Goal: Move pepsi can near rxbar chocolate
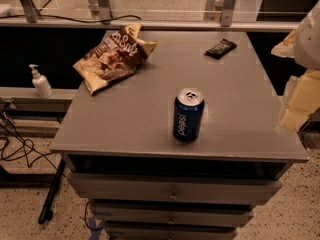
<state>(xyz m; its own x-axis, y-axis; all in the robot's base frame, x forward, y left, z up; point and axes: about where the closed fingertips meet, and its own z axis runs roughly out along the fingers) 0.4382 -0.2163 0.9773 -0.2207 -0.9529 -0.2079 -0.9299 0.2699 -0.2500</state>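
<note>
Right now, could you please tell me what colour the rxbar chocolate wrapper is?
The rxbar chocolate is black with pale lettering, camera view; the gripper is far right.

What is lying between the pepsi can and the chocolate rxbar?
Nothing: the camera view shows bare grey tabletop from the pepsi can to the rxbar chocolate. The claw is at the right edge, beside the table.

1. The gray table [125, 129] holds three things.
2. The gripper [295, 111] is at the table's right edge.
3. The can [188, 115] stands upright, left of the gripper.
4. The bar [220, 48] lies flat, farther back than the gripper.
5. The bag [114, 58] lies crumpled, farthest from the gripper.
</note>
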